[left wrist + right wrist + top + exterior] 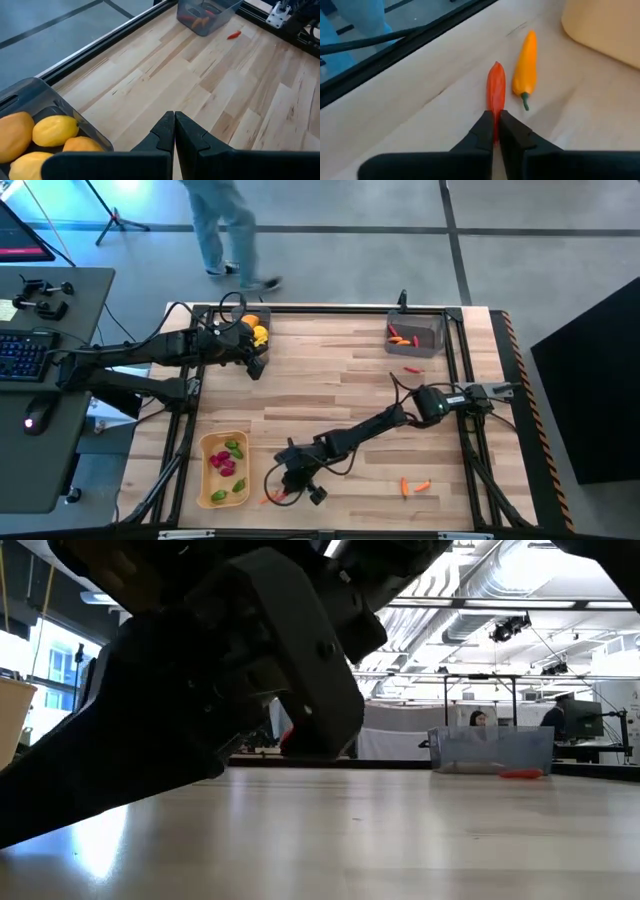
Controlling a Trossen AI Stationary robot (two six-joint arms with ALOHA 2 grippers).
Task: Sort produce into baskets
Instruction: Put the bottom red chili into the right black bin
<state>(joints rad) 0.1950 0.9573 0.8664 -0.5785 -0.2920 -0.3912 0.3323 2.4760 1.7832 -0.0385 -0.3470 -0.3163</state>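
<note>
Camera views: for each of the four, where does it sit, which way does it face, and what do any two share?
High view: overhead, straight down on the table; both arms show.
Low view: table height, looking level into the room; a dark arm fills its left.
Left wrist view: past the shut left pincer beside the bin of yellow fruits.
Right wrist view: right pincer shut on the red chilli, orange chilli alongside.
Shared: the far grey bin appears in high and left wrist views.

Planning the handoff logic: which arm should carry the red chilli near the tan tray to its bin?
Right. Its end effector is already closed on the red chilli beside the tan tray; the left end effector sits shut by the bin of yellow fruit.
</note>
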